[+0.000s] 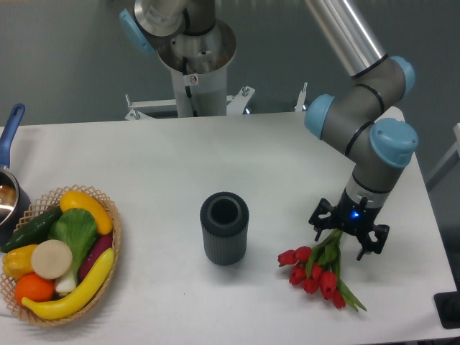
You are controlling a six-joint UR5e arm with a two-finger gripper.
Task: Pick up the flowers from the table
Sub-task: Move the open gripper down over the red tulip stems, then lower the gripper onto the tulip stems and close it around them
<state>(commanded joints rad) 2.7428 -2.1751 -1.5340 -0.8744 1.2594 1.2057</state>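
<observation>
The flowers point(316, 269) lay on the table point(215, 154) at its front right, red heads pointing left and toward the front edge, green stems running up under the tool. I had the gripper point(348, 238) right over the stem end of the bunch, wrist tilted a little off straight down, a blue light showing on its body. From my view its black fingers looked spread to either side of the stems, but I couldn't tell whether the jaws were pressing on them or standing apart, since the stems and fingers overlapped. The blooms themselves seemed to rest on the tabletop. Left of the bunch, near the middle, stood a dark ribbed cylinder cup point(224, 228), upright, mouth open, apart from the flowers. At the far left sat a wicker basket point(113, 237) of vegetables, and a blue-handled pot point(11, 188) was just behind it at the edge.
</observation>
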